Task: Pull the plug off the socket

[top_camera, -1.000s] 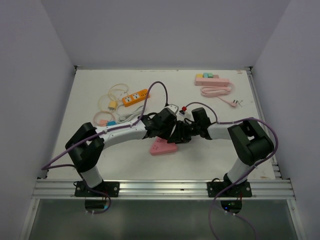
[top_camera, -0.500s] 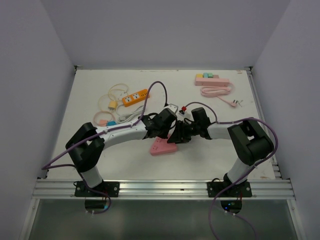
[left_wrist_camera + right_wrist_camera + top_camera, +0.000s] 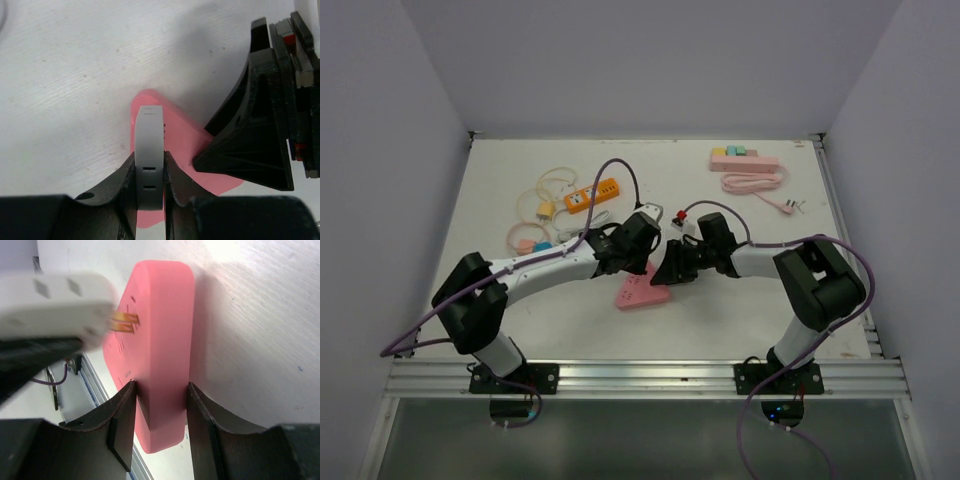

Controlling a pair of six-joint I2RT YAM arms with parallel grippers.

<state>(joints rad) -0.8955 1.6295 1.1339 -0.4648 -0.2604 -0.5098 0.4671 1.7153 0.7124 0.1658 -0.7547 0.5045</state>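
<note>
Pink socket (image 3: pixel 160 315) at middle of surface (image 3: pixel 720 320), clamped edgewise in right gripper (image 3: pixel 160 390); left gripper (image 3: pixel 149 167) pinches white plug (image 3: pixel 149 130), brass prongs (image 3: pixel 125 322) showing (nearly free). Pull plug straight along prongs, no twist; hold socket firm.

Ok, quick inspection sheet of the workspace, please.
Surface: white table, no spills seen.
Job's things: white plug over pink socket; brass prongs exposed, tips at the socket face.
Clutter: orange power strip, small adapters, pink power strip.
Grippers: left gripper shut on plug; right gripper shut on socket.
Cables: purple arm cables; coiled pink cord.
Surroundings: plain walls, metal rail at near edge.
</note>
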